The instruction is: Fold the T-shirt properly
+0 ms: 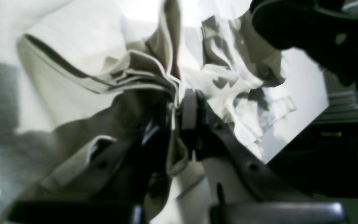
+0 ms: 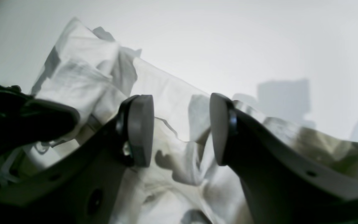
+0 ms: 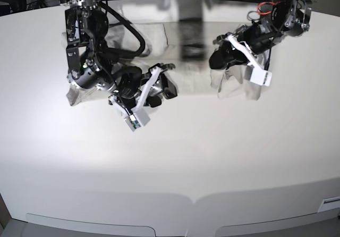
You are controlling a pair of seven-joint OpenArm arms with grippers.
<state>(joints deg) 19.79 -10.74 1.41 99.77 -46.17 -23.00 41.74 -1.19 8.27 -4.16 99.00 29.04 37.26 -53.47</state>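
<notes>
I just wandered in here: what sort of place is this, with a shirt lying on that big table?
Probably a robotics lab: two robot arms work at a bare white tabletop, the left gripper pinching a T-shirt, the right gripper open, cables behind.

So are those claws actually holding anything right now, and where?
The left gripper pinches a bunched fold of the T-shirt by its stitched edge. The right gripper is open above the cloth, holding nothing.

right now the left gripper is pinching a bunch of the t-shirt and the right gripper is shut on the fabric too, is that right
Only partly. The left gripper is pinching a bunch of the T-shirt, as the left wrist view shows. The right gripper is not shut, though: in the right wrist view its jaws stand open with a clear gap, and the fabric lies beyond them, ungripped.
</notes>
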